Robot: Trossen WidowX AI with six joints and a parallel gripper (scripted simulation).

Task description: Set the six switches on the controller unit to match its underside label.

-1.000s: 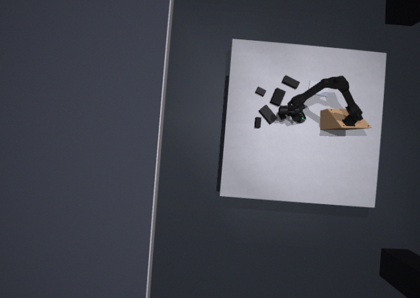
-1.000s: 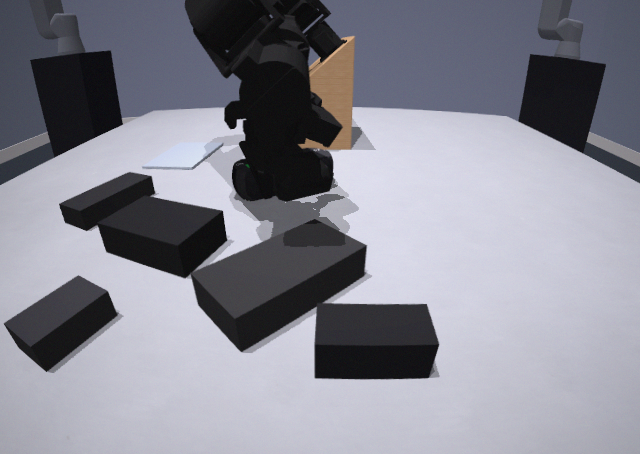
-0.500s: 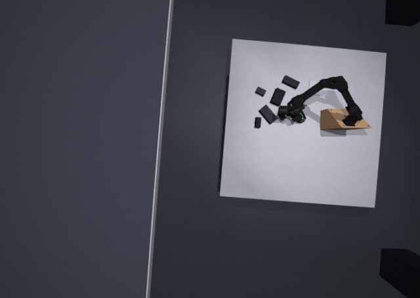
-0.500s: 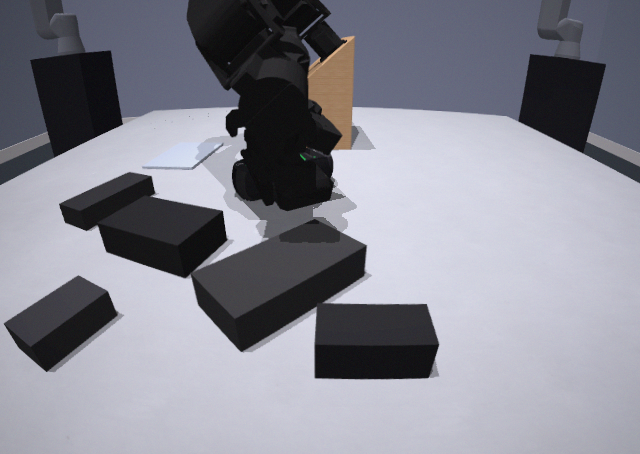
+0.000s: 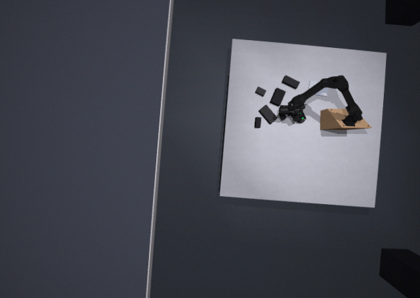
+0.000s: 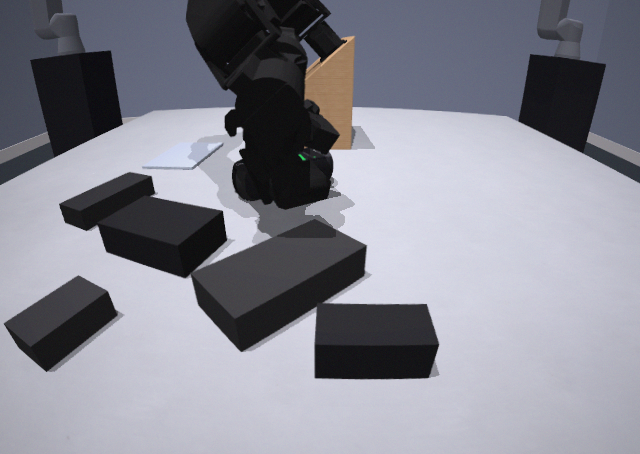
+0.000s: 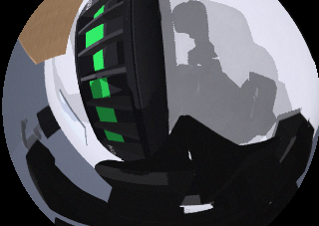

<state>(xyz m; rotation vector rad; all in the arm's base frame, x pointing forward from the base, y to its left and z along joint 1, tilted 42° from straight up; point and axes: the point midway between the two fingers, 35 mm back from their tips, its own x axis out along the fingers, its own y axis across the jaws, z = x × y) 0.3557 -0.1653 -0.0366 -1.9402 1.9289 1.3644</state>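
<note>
The dark grey controller unit [image 7: 120,77] [image 6: 321,168] [image 5: 302,120] lies on the white bench [image 6: 491,232], right under my hand. In the wrist view its six rocker switches run in a row, each showing a green part [image 7: 101,88]. In the exterior view only its rounded end and a green glint show past the hand. My gripper [image 7: 183,120] [image 6: 279,191] [image 5: 291,112] is shut, with nothing between the fingers. It stands low beside the unit's long edge. Whether the fingertips touch the unit is hidden. The label is not in view.
Several plain dark boxes lie in front and to the left: a long one [image 6: 279,278] [image 5: 267,113] nearest the hand, others [image 6: 162,232] [image 6: 374,338] around it. A pale blue sheet [image 6: 183,154] lies behind. The arm's wooden wedge base [image 6: 333,87] [image 5: 334,118] stands at the back.
</note>
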